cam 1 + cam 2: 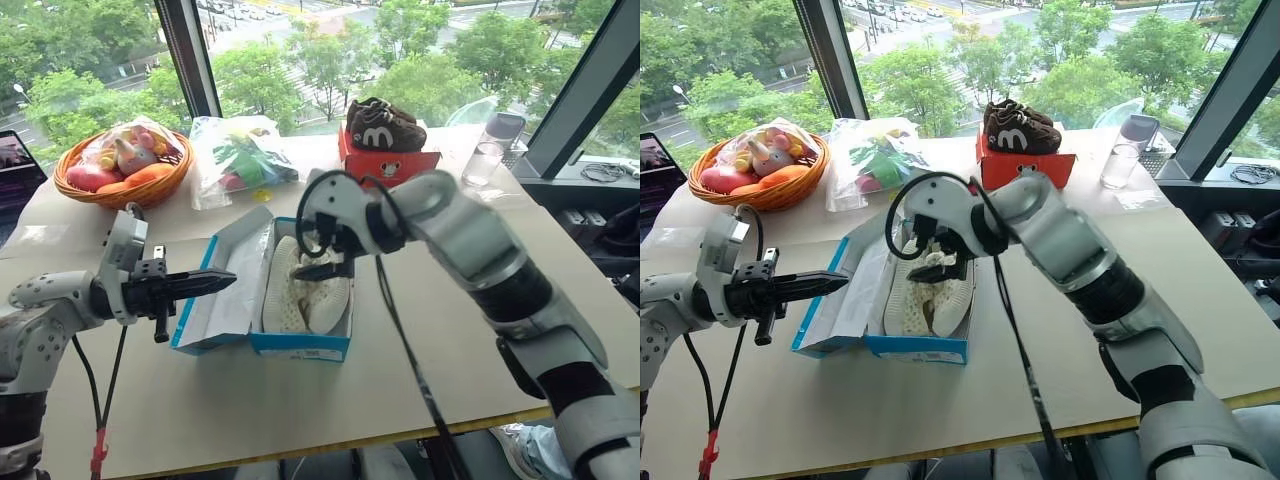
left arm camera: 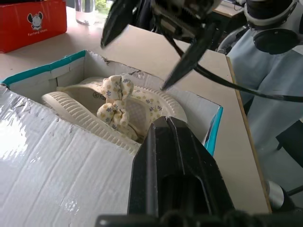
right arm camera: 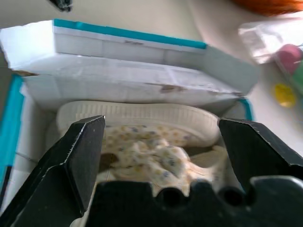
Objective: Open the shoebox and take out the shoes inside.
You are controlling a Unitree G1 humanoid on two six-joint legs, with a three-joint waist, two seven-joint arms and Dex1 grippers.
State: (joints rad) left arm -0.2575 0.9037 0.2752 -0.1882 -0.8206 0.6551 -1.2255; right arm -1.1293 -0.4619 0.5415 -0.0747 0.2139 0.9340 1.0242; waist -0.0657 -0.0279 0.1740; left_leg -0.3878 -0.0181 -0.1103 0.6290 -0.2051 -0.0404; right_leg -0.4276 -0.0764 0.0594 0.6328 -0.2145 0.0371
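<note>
The shoebox [image 1: 300,345] sits open on the worktop [image 1: 300,410], its white-lined lid [image 1: 225,290] folded back toward the left end effector [image 1: 215,284]. Directly below the right end effector [image 1: 318,262] the shoes [image 1: 305,295], a cream pair, lie side by side inside the box. That end effector hangs just above them with its two black fingers spread wide and nothing between them; in the right wrist view the fingers [image 3: 78,156] frame the cream knit and the floral laces without touching them. The left end effector points level toward the box from the lid side, its fingers pressed together and empty, their tips over the inner face of the lid; whether they touch the cardboard cannot be told. In the left wrist view the closed black fingers [image 2: 173,175] reach over the lid, the shoes lie just ahead of them, and the spread right end effector hangs beyond. Well beyond the right end effector, toward the window, a red box [image 1: 388,162] carries dark brown shoes [image 1: 385,127]. Beyond the left end effector stand a basket [image 1: 120,185] of fruit and toys and a clear plastic bag [image 1: 235,155]. A glass [image 1: 483,163] stands beside the red box.
</note>
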